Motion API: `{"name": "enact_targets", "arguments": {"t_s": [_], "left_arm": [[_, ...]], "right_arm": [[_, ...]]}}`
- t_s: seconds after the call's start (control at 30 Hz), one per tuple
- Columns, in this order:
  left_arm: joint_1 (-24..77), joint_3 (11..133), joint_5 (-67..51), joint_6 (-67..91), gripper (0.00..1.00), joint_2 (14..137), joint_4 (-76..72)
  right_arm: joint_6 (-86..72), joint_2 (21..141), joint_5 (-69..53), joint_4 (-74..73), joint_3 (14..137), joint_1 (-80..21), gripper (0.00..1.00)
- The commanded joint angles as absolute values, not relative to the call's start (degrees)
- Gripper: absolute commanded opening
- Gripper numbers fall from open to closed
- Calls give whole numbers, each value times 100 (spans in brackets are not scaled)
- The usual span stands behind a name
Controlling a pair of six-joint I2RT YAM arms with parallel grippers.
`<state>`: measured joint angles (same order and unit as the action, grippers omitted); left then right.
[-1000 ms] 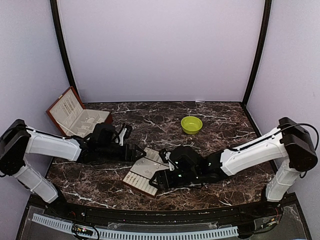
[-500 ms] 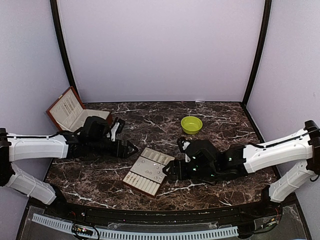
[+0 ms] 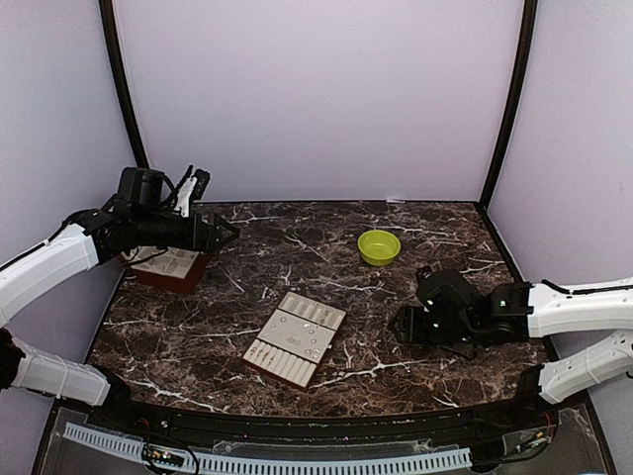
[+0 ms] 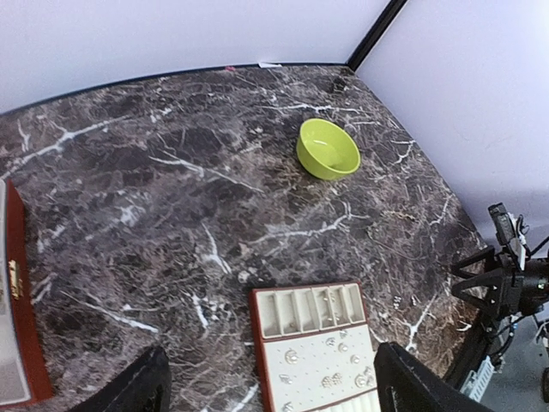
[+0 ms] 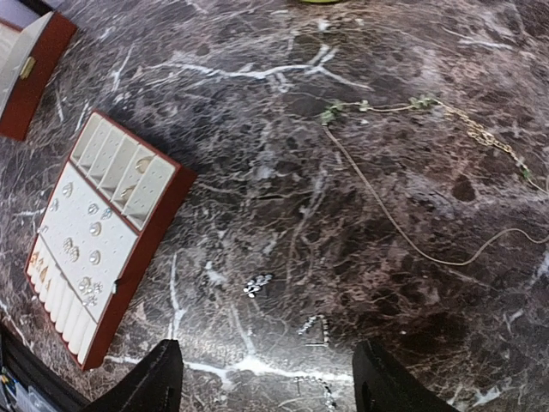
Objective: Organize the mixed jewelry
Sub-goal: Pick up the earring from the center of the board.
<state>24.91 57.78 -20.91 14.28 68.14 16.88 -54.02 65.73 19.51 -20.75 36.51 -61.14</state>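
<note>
Right wrist view: the right gripper is spread wide and holds nothing. Loose jewelry lies on the table just ahead of it, a thin chain farther ahead to its right, and a tray of studs to its left. The left gripper is also wide and empty.

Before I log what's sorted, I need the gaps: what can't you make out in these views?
Most of the box: top view, left arm covers it; left wrist, cut by left edge.
Loose pieces on the marble: right wrist, too small to tell type.
Tray, near end: left wrist, cut by bottom edge.
</note>
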Motion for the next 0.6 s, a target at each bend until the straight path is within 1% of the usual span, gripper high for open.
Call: {"name": "enact_targets", "arguments": {"t_s": [0.0, 0.13, 0.23, 0.33, 0.43, 0.57], "left_arm": [[2417, 5859, -1731, 767, 84, 6719, 1755], [2409, 5424, -1186, 586, 84, 6715, 1298], [2408, 5452, -1134, 368, 84, 6753, 1570], [2408, 5283, -837, 287, 84, 6653, 1540], [2407, 5278, -928, 251, 84, 6619, 1523], [2408, 5282, -938, 255, 84, 6622, 1526]], "right_arm": [[-5278, 6544, 1976, -2162, 3714, -5970, 63], [-5196, 7025, 1967, -2153, 3966, -5963, 52], [-5139, 7496, 1986, -2090, 4150, -5954, 46], [-5044, 7918, 1949, -1895, 4339, -5919, 41], [-4931, 8359, 1927, -1764, 4530, -5848, 38], [-4832, 8861, 1863, -1700, 4718, -5726, 36]]}}
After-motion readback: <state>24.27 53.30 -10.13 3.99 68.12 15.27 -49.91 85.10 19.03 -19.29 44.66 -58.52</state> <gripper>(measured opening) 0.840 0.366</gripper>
